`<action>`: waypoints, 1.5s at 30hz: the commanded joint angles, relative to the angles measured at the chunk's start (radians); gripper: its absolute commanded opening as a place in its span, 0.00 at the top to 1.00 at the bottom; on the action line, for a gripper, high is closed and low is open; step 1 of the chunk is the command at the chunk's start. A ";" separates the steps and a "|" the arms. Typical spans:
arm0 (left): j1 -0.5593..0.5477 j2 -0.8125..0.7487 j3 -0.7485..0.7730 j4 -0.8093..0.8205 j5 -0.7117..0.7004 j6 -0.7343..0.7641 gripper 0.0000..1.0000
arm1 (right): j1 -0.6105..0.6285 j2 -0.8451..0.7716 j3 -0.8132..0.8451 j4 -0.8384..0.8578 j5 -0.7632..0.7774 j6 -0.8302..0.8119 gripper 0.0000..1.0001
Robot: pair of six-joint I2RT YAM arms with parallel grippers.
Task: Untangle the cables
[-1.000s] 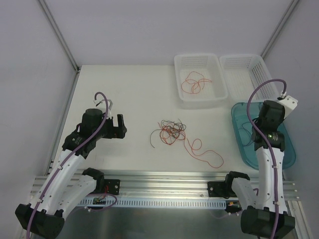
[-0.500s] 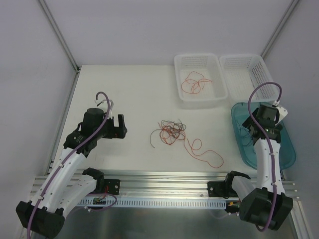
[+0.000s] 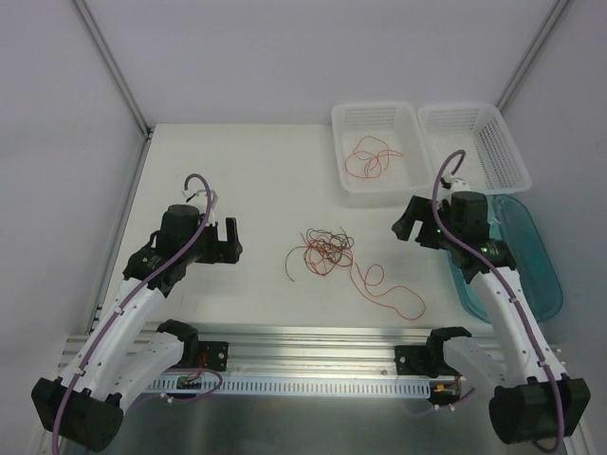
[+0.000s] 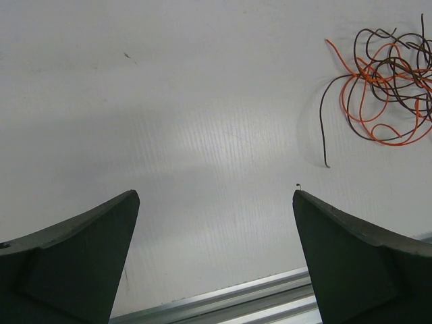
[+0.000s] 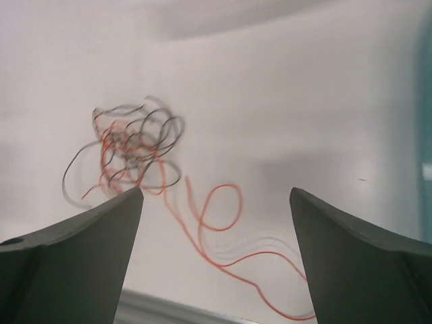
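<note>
Currently nothing is gripped. Cables [image 3: 324, 250]: red-orange and dark strands knotted into one clump on the table [image 3: 237, 171]; all positions below are given relative to this clump. Red strand [image 3: 387, 288] leaves the clump on its near-right side and lies in loose loops, so it looks like the easiest piece to draw free. A dark end [image 4: 325, 135] pokes out on the clump's left. Left gripper [image 3: 229, 240]: left of the clump and well apart from it, jaws wide apart, only bare table between the fingers in its wrist view. Judged to be parked on standby, facing the clump, ready to pin it while the other arm pulls. Right gripper [image 3: 405, 224]: right of the clump, above the table, jaws wide apart and empty. Its wrist view is smeared, but the red strand's loops sit framed between the fingers, the clump off beyond the left finger's tip; judged to be lining up the next pick. Basket [image 3: 417, 180], far-right of the clump, holds one red cable [image 3: 370, 156] lying alone, presumably a strand already separated. Second basket [image 3: 479, 142] is further right of the clump; it is empty. Tray [image 3: 536, 284] is right of the clump, beyond the right arm, and partly hidden. Most of the work remains in the knot.
</note>
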 commanded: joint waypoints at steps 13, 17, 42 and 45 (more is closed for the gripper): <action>0.006 0.030 -0.006 0.014 -0.008 0.007 0.01 | 0.508 0.557 0.019 0.380 0.109 0.151 0.23; 0.006 0.040 -0.006 0.013 0.004 0.006 0.01 | 0.574 0.683 0.068 0.383 0.124 0.148 0.36; -0.177 0.226 -0.017 0.089 0.096 -0.342 0.01 | 0.864 0.675 0.135 0.316 0.239 0.019 0.58; -0.233 0.281 -0.024 0.154 0.030 -0.432 0.02 | 0.864 0.609 0.079 0.356 0.257 0.035 0.58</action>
